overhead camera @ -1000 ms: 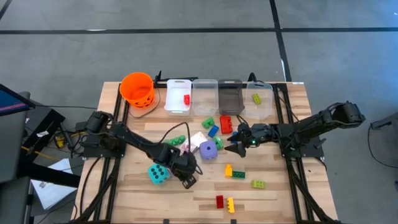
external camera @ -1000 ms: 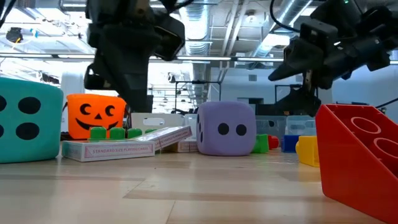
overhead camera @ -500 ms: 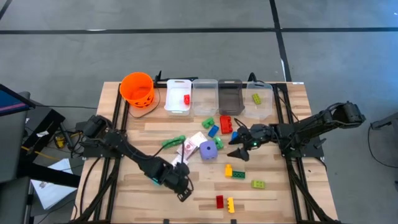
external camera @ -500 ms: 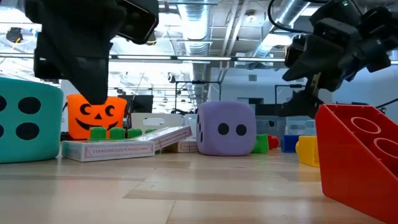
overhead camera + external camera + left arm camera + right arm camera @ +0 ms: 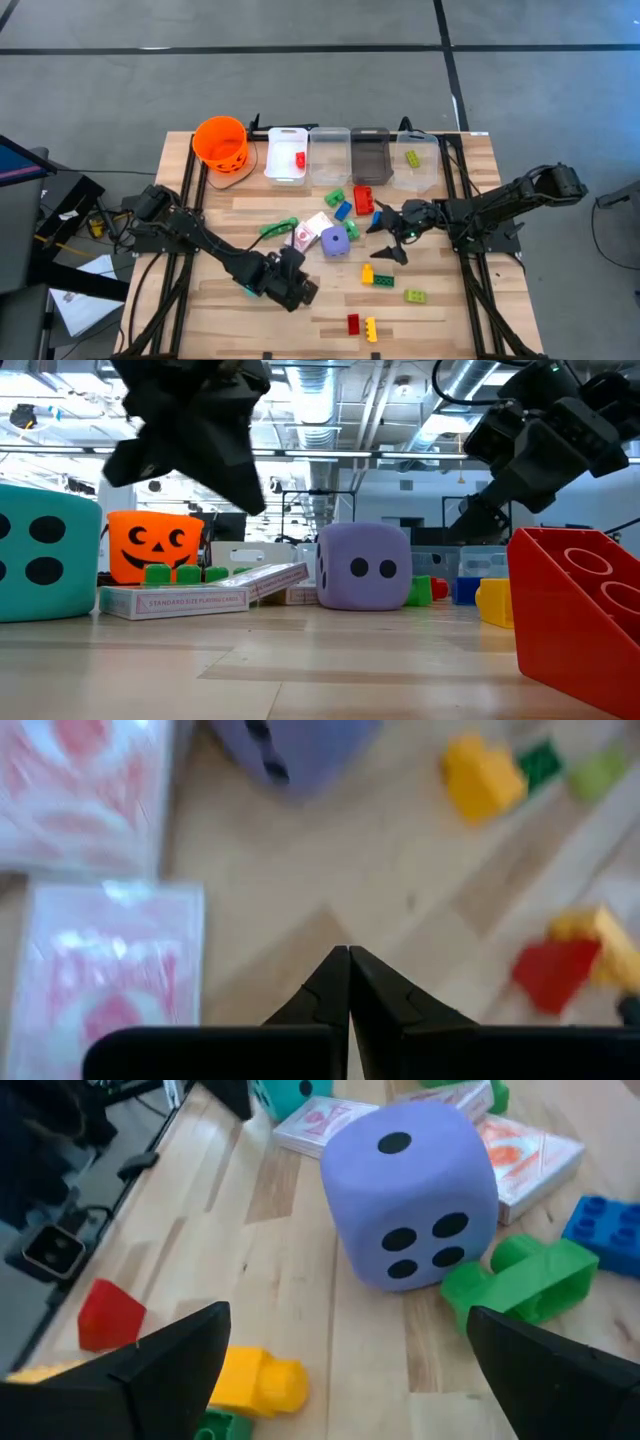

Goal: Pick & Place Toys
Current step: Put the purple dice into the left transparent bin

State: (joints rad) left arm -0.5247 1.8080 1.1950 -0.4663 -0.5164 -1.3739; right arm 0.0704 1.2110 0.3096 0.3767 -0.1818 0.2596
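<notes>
My right pincer [image 5: 384, 240] hangs spread wide, grasping nothing, just right of the purple die [image 5: 334, 241]. A green brick [image 5: 520, 1280] touches that die; a yellow brick [image 5: 255, 1382] lies nearer me. Card packs [image 5: 308, 229] sit left of the die. My left pincer [image 5: 348, 982], clenched empty, hovers lower-left of it.

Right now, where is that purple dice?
High view: the purple dice sits mid-table, beside the red-and-white cards, just left of the open right gripper.
</notes>
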